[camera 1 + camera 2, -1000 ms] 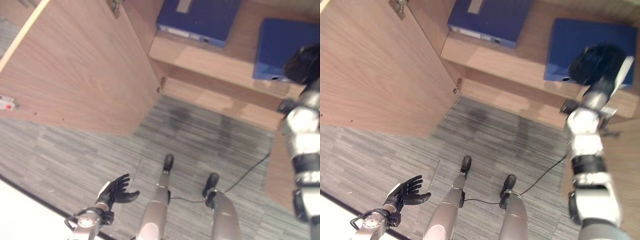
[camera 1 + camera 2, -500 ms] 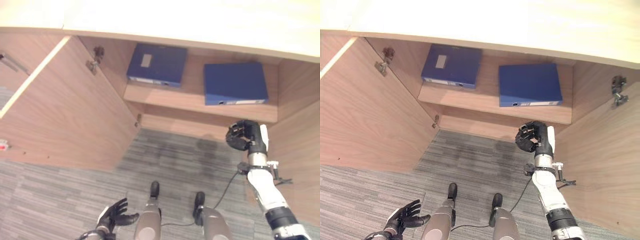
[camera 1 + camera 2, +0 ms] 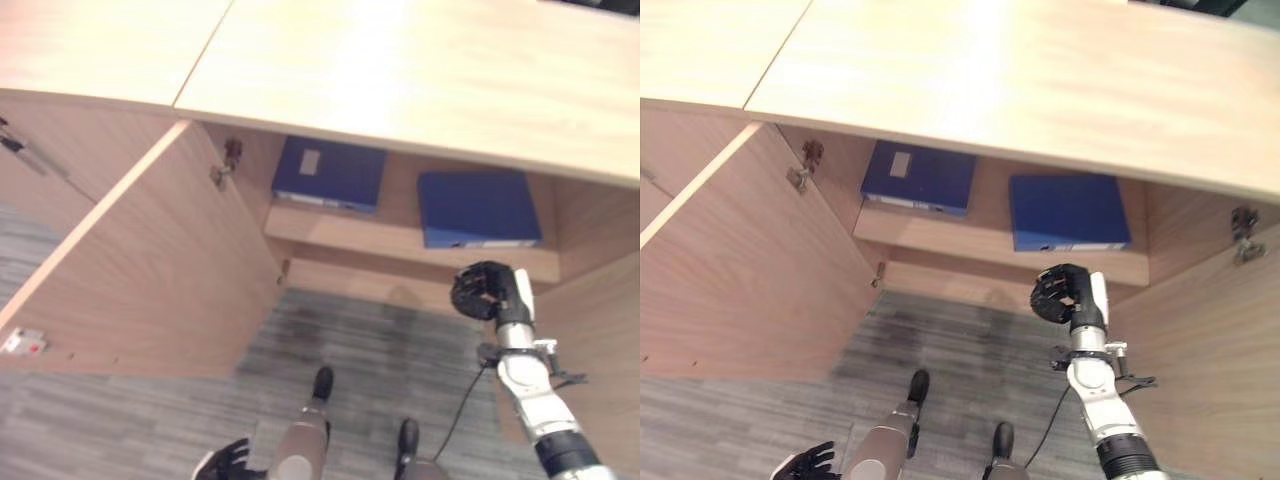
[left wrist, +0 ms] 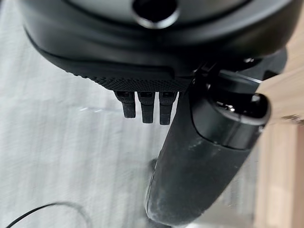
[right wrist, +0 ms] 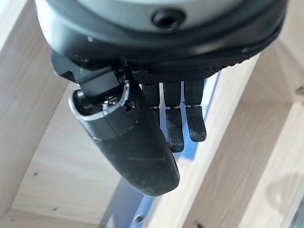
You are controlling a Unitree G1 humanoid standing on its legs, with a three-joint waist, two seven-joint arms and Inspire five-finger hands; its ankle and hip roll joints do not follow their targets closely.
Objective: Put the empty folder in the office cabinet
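Now 2 blue folders (image 3: 1068,212) on cabinet shelf (image 3: 990,246), R hand (image 3: 1064,295) empty below

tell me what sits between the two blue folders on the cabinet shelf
Nothing: in the right eye view a bare strip of shelf separates the left folder from the right folder.

left hand (image 3: 228,462) cut off by bottom edge.

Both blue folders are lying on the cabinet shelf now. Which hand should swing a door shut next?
Probably the right hand: it hangs empty just below the wooden shelf, beside the open right door. The left hand is low over the grey carpet.
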